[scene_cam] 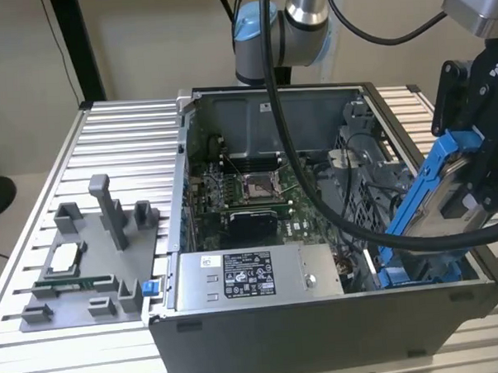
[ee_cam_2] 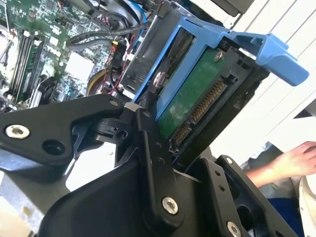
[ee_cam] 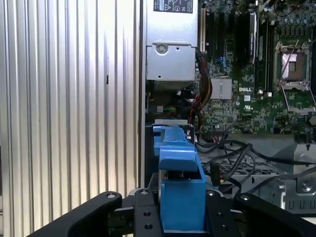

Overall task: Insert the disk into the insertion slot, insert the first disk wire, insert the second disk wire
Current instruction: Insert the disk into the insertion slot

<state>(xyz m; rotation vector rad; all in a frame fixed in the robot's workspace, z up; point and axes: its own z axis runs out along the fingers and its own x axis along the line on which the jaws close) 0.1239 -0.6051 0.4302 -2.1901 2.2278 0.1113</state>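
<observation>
The disk (scene_cam: 435,182), a silver drive in a bright blue carrier, hangs tilted over the front corner of the open computer case at the exterior view's right. My gripper (scene_cam: 472,181) is shut on it near its raised end. The disk's lower end reaches down to the insertion slot (scene_cam: 414,272), whose blue rails show there. In the second wrist view the disk's green board and connector (ee_cam_2: 195,98) face the camera between the black fingers (ee_cam_2: 148,136). In the first wrist view the blue carrier (ee_cam: 177,173) points from the gripper (ee_cam: 180,217) toward the slot (ee_cam: 170,126). Loose black cables (ee_cam: 232,153) lie beside it.
A silver labelled power-supply box (scene_cam: 253,277) fills the case's front, with the motherboard (scene_cam: 249,191) behind it. The arm's thick black hose (scene_cam: 316,200) drapes across the case. A grey fixture (scene_cam: 87,268) sits on the ribbed table (scene_cam: 123,142). A person's hand (ee_cam_2: 296,158) rests nearby.
</observation>
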